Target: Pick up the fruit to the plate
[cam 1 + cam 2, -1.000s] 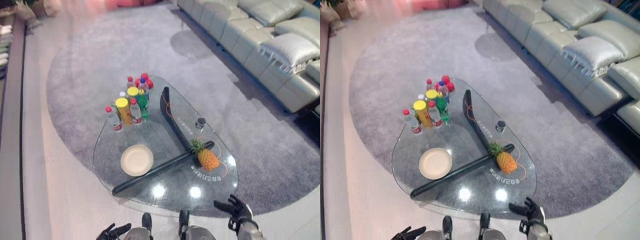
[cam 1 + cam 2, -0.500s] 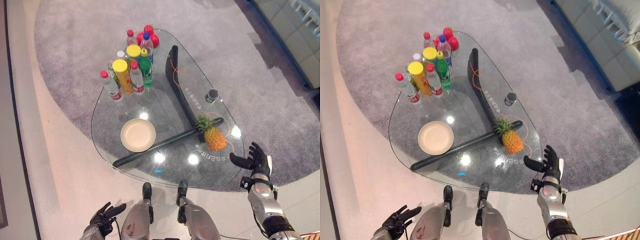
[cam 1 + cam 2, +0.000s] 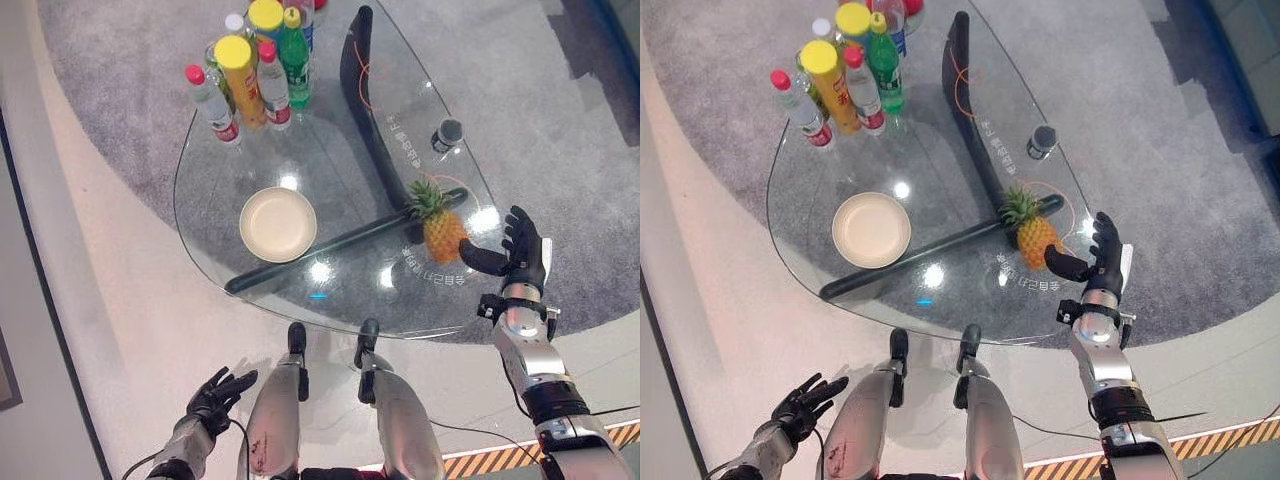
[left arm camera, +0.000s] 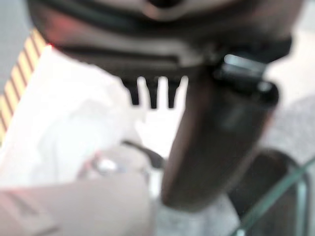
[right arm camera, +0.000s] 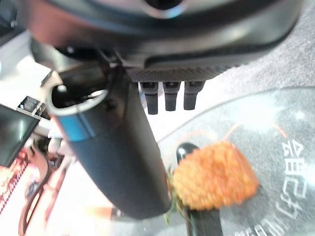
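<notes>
Orange pineapple (image 3: 441, 229) lies at three o'clock of the plate (image 3: 278, 224); the spread, empty right hand (image 3: 519, 257) should wrap its body, not the crown

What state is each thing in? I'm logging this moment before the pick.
Pineapple: lying on the glass table, untouched.
Plate: empty.
Bottles: upright, capped.
Right hand: open, beside the pineapple, apart from it.
Left hand: open, low beside the table, idle.

A glass table (image 3: 215, 240) stands on grey carpet (image 3: 580, 150), pale floor (image 3: 110, 330) beside; perhaps ceiling lights reflected.
</notes>
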Available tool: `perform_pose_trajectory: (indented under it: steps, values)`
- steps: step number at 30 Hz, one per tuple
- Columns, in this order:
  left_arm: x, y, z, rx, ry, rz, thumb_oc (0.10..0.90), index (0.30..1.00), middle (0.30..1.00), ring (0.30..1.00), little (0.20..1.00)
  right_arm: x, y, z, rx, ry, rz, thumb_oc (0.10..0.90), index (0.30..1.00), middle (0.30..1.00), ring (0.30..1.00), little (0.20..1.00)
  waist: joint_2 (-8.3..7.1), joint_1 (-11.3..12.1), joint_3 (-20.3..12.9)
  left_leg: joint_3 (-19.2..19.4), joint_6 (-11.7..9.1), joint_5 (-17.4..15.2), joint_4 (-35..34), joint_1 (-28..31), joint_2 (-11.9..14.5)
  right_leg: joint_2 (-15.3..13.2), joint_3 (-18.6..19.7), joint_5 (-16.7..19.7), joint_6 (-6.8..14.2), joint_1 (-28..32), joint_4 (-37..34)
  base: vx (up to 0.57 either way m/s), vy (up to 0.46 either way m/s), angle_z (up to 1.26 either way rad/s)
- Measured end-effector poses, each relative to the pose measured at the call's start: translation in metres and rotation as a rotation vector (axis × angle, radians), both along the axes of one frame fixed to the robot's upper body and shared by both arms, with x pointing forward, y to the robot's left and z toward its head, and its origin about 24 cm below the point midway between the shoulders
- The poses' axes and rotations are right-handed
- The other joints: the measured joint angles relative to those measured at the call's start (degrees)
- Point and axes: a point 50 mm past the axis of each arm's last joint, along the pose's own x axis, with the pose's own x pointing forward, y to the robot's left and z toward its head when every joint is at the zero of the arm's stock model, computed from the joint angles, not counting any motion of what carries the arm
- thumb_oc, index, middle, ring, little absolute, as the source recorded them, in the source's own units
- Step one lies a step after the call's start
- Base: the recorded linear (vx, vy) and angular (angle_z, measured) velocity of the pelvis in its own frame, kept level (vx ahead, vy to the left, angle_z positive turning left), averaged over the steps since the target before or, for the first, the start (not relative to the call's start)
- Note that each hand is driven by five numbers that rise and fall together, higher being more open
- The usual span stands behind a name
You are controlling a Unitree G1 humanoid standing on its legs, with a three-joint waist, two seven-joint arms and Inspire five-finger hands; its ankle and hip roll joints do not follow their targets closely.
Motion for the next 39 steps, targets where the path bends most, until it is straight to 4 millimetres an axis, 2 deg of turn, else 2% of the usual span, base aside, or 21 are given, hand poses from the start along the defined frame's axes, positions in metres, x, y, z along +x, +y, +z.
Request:
perform_pose_trajectory:
  steps: [8,12,26,39]
  values:
    - [0.009,-0.004,0.006,-0.005,-0.036,0.000,0.800,0.900,0.900,0.900,0.900,0.018,0.006,0.023,-0.087,0.014,0.031,0.800,0.900,0.900,0.900,0.900,0.39,0.4,0.3,-0.7,0.5,0.1,1.9,-5.0,-0.2,-0.4,-0.1,-0.2,-0.1,-5.0,2.3,0.00,0.013,0.01]
    - [0.020,-0.008,0.011,-0.003,-0.066,-0.030,0.800,0.900,0.900,0.900,0.900,0.025,-0.002,0.027,-0.148,0.075,-0.002,0.800,0.900,0.900,0.900,0.900,0.41,1.5,0.3,-0.8,0.5,0.1,2.1,-6.3,-0.2,-0.5,-0.2,-0.4,-0.1,-6.4,2.8,0.00,0.004,0.01]
    - [0.031,-0.009,0.019,0.007,-0.100,-0.048,0.800,0.900,0.900,0.900,0.900,0.038,-0.009,0.049,-0.330,0.160,-0.075,0.800,0.900,0.900,0.900,0.900,0.41,1.4,0.3,-1.0,0.6,0.2,3.7,-11.0,-0.2,-0.8,-0.2,-0.8,-0.3,-11.4,5.0,0.00,0.006,0.00]
    - [0.035,-0.011,0.022,-0.006,-0.120,-0.047,0.800,0.900,0.900,0.900,0.900,0.045,-0.011,0.047,-0.308,0.227,-0.072,0.800,0.900,0.900,0.900,0.900,0.46,1.5,0.3,-1.0,0.8,0.3,3.8,-11.7,-0.5,-1.4,-0.3,-1.1,-0.3,-12.3,6.0,0.00,0.008,0.00]
